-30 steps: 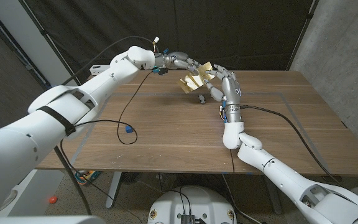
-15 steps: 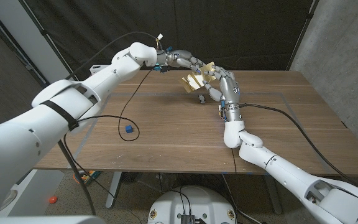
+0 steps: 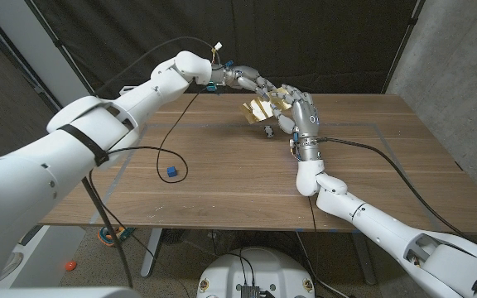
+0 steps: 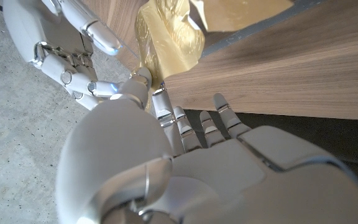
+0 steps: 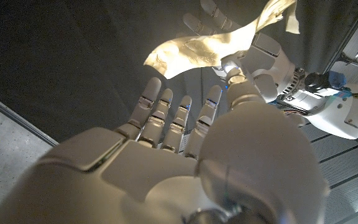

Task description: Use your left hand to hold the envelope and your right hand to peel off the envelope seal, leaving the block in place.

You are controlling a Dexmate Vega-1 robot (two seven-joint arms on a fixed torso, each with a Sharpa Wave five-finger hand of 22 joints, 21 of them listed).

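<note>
Both hands meet above the worktop's (image 3: 222, 178) far side. Left hand (image 3: 251, 81) grasps the gold envelope (image 3: 257, 108) w/ fingers, holding it aloft. Small dark block (image 3: 268, 132) sits just below; blue piece (image 3: 171, 171) and black cable (image 3: 169, 136) lie well apart at left.

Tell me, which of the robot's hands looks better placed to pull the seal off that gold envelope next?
Probably the right hand. The left hand holds the envelope up above the table, so it is busy steadying it. The right hand's fingers are at the envelope's other edge, free to peel.
</note>
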